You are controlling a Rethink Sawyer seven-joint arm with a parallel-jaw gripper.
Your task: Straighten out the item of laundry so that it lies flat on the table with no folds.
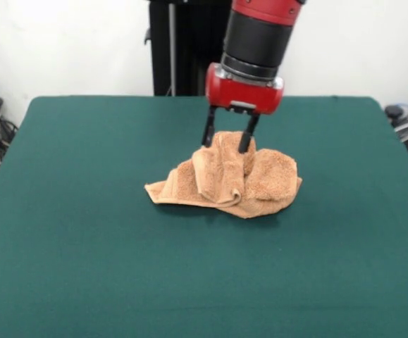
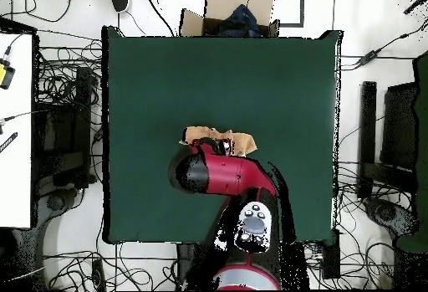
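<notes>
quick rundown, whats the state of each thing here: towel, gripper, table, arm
towel: crumpled in a heap with folds, a raised ridge at its top, not flat
gripper: open, fingers straddling the towel's raised ridge
table: green top, towel lying near its middle
arm: reached out over the table, covering part of the towel in the overhead view

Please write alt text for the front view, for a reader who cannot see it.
A crumpled orange-tan towel lies bunched on a green table. The red and black arm's open gripper straddles its raised top fold.
</notes>
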